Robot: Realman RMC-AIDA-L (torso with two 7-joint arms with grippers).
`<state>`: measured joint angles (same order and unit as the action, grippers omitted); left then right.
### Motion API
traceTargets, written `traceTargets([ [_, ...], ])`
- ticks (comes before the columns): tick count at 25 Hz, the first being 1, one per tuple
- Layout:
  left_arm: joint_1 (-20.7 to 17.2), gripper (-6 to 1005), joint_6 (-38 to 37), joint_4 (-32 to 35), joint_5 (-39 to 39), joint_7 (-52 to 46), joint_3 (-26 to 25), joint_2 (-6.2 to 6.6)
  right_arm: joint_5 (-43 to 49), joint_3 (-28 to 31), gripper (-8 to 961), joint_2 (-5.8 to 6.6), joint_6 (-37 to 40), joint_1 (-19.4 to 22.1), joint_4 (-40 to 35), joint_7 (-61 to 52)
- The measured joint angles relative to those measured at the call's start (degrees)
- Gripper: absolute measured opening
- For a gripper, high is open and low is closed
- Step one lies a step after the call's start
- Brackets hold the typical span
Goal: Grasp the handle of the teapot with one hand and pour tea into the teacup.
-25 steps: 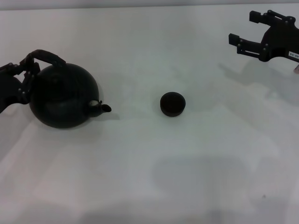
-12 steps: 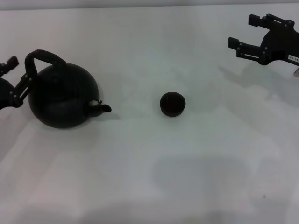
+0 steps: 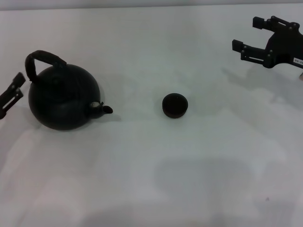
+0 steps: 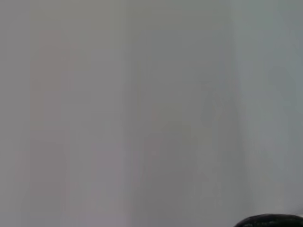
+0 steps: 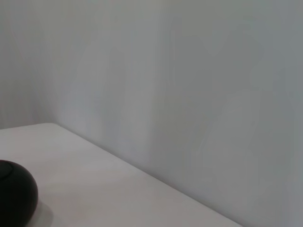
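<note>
At the far left edge of the head view the left gripper sits just beside the teapot, apart from it and holding nothing; only one of its two fingers shows, the other being out of view, and the jaws are partly open. The teapot stands upright on the white table, left of centre, its stubby spout pointing toward the teacup. The pot is big, round and dark, and looks heavy, more so if it is filled; its smooth, rigid belly would likely slip in a pinch. The sensible hold is the handle, the thick arched loop over the top, whose rough surface should give the fingers friction. A grip near the crown of the arch would let the pot hang balanced and then tip toward the spout. The teacup, well apart from the pot near the table's middle, is tiny, low and probably light, easy to knock aside, so the spout should come over it without touching. At the far upper right the right gripper hangs parked, fingers spread, empty
</note>
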<state>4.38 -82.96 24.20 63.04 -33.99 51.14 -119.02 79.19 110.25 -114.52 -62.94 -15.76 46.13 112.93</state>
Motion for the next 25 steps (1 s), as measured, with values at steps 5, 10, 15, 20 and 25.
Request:
traceTargets([
  [5,-3.24,816,-3.36,-1.52,-5.25,1.04,-0.03,-0.17,-0.43,0.91,841,0.01,-1.49,1.24,0.4,0.77],
  [10,-5.04,812,-5.03,-6.07,-16.8,3.89,-0.03,-0.05,-0.68,6.59,841,0.0,-4.53,2.45,-0.25,1.98],
  [15,-5.52,808,-5.61,-8.86,-26.94,4.28,-0.01,0.06,-7.29,13.1,841,0.01,-6.65,3.89,-4.77,8.81],
  [20,-5.1,803,-5.67,-9.65,-32.26,4.01,0.01,0.15,-23.32,16.3,841,0.0,-12.3,4.03,-16.99,25.71],
  [25,-3.99,802,-5.63,-11.24,-36.04,3.56,0.01,0.16,-29.3,16.41,841,-0.05,-10.95,3.43,-20.91,30.51],
])
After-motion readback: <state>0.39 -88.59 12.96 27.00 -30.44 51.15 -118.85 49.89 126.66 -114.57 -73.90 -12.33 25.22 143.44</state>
